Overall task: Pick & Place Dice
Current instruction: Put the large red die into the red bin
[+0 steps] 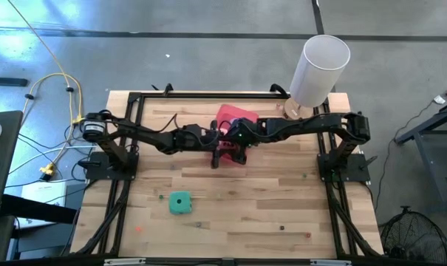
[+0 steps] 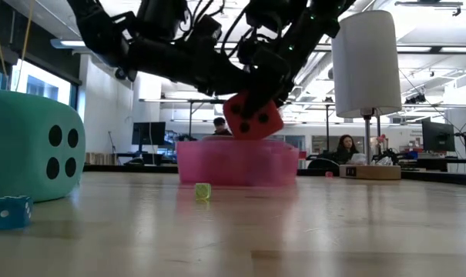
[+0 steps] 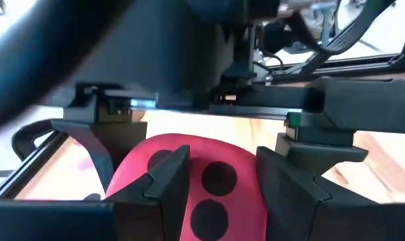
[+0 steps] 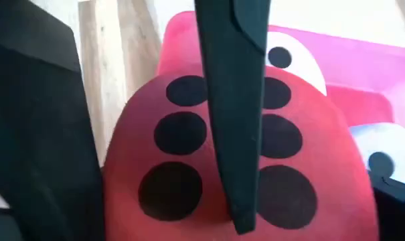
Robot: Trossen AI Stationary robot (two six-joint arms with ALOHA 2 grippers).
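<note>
A red die (image 2: pixel 253 117) with dark pips hangs tilted above the pink tray (image 2: pixel 217 165), at the table's middle toward the far side. My left gripper (image 3: pixel 222 155) is shut on it. My right gripper (image 1: pixel 242 145) is open; its dark fingers (image 4: pixel 41 134) stand to either side of the same die. Behind the red die, a pale die (image 4: pixel 286 53) with dark pips lies in the tray (image 4: pixel 363 60). The teal die (image 1: pixel 180 202) rests on the table, near and left of the tray. My left gripper pinches the red die between its two fingers (image 3: pixel 163 177), which come at it nearly level from the table's left. One finger lies across the six-pip face (image 4: pixel 182 134). The die bulges out between the fingers and hangs tilted, clear of the tray. My right gripper: I cannot tell whether it touches the die.
A tall white cylinder (image 1: pixel 321 68) on a wooden base stands at the table's far right corner. Tiny dice lie scattered on the table, among them a blue one (image 2: pixel 9 211) and a yellow-green one (image 2: pixel 203 191). People sit at desks in the room behind.
</note>
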